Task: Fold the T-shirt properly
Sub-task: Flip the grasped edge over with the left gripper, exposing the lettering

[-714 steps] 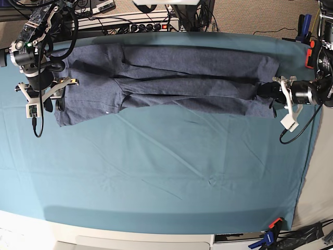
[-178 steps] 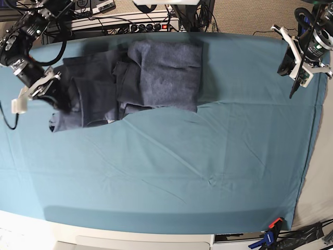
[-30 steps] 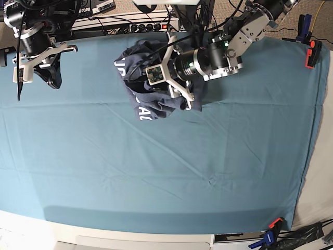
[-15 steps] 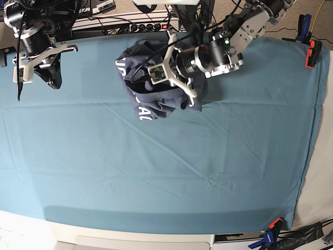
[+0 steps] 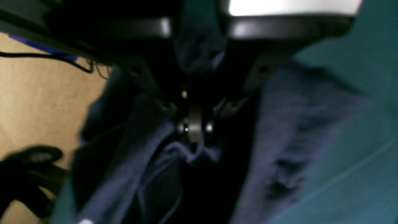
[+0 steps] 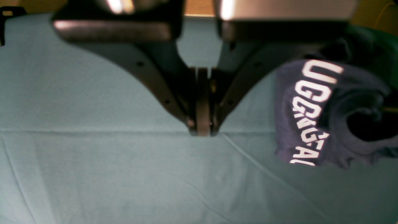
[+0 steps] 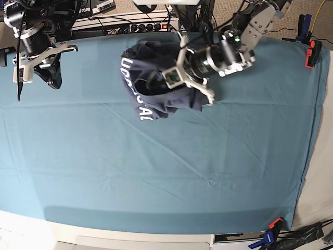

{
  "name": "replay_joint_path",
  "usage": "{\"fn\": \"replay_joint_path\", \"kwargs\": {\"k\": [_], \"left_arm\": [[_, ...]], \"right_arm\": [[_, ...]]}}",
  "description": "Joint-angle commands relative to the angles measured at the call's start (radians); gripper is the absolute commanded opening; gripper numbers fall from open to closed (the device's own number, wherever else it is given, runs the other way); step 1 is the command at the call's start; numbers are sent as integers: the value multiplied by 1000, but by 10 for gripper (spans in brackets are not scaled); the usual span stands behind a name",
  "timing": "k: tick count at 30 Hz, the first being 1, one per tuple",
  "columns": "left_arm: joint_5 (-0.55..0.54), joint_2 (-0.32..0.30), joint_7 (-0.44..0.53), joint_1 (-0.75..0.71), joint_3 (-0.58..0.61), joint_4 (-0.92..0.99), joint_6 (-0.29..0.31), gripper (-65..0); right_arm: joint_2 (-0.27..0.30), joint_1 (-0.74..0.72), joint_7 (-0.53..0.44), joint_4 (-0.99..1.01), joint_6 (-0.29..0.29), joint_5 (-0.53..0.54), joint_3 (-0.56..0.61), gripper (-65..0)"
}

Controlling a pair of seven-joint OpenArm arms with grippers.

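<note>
Base view, front to back: a red-and-blue clamp (image 7: 271,233) grips the near edge of the table, and wrinkled teal table cloth (image 7: 166,172) stretches bare across the near half. Toward the far edge, the T-shirt (image 7: 156,83) sits bunched in a dark blue-grey heap on the cloth, its white block lettering (image 7: 136,94) curving down the heap's left side. The left gripper (image 7: 165,83) reaches into the heap from the right, its white bracket spread over the fabric. At the far left corner, well apart from the shirt, the right gripper (image 7: 52,78) hangs above the cloth. Cables and a power strip (image 7: 140,25) run behind the table.

Left wrist view, though blurred, shows the left gripper's (image 5: 194,130) jaws pressed together on a pinched fold of the T-shirt (image 5: 279,130), with dark cloth puckering just below the tips; teal cloth (image 5: 357,155) lies to the right.

Right wrist view shows the right gripper's (image 6: 202,124) jaws closed flat against each other with nothing between them, above bare teal cloth (image 6: 93,155). The crumpled T-shirt (image 6: 329,115) lies off to the right, its lettering (image 6: 311,112) running top to bottom.
</note>
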State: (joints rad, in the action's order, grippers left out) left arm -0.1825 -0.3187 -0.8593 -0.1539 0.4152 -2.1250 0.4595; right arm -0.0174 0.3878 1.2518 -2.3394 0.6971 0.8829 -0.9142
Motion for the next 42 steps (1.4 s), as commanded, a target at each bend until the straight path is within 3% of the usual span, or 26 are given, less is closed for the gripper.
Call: {"fn": "replay_joint_path", "kwargs": {"k": [1,8,11,16,31,39,42], "left_arm": [[-24,0,20,-6,-27,-28,-7,-650],[-105,-3,-10,-86,-153,-55,-7,-650],[-121,-32,-9,-126,-172,-56,-6,-650],[-121,-64,-16,-201,-177,-59,-7,-650],[-121,-64,-13,-396,-177,-180,-6,-650],[-121,-63,-5,-415,-177,-182,-6,-650],[-116,-60,5,-415,-177,-182,-7,-523]], "right_arm": [[10,0,-32,-17,1,18,-3,-650],[10,0,-32,-17,1,36,-3,-650],[10,-1,-33,-17,1,44,-3,-650],[13,-3,-33,-17,1,44,-3,-650],[12,-8,-34,-17,1,70,-3,-650],[13,-8,-34,-17,1,70,-3,-650],[13,-8,-34,-17,1,70,-3,-650]]}}
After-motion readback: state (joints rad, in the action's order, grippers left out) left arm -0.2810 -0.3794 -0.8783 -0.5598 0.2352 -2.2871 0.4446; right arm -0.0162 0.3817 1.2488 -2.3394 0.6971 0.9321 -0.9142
